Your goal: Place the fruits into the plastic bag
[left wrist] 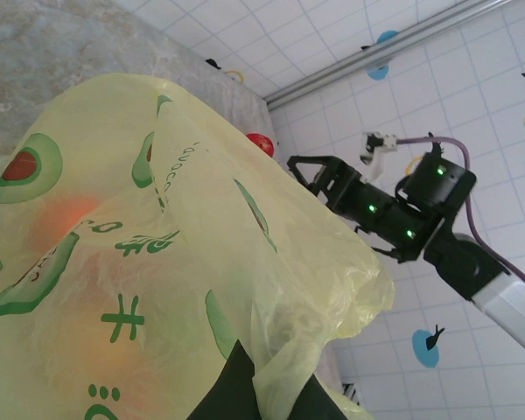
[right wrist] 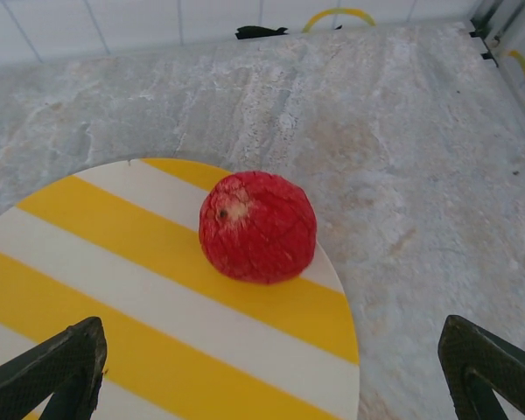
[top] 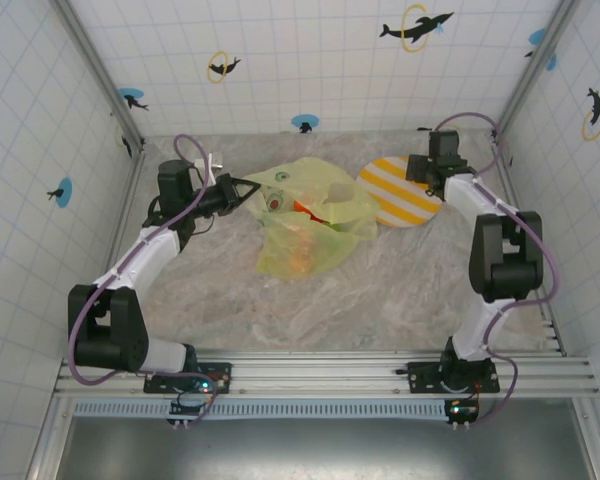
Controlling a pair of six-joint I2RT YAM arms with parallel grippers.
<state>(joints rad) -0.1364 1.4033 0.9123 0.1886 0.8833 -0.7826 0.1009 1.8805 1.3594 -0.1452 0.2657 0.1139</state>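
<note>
lying ahead of right claw (right wrist: 271, 372), red fruit (right wrist: 258, 227)

Seen from the arms' side, the bag (top: 305, 225) lies on the table (top: 400, 300) a little left of centre, toward the back wall. The plate (top: 408, 200) lies just right of it, and the bag's right edge reaches the plate's left rim. Several fruits (top: 298, 256) lie inside the bag, some near its front and some nearer its back. 1 fruit (right wrist: 257, 226) rests on the plate, close to the rim. The right gripper (right wrist: 276, 381) hangs over the plate, its 2 fingers spread wide to either side of that fruit and apart from it. The left gripper (top: 252, 186) sits at the bag's back-left corner, pinched on the bag's edge.
</note>
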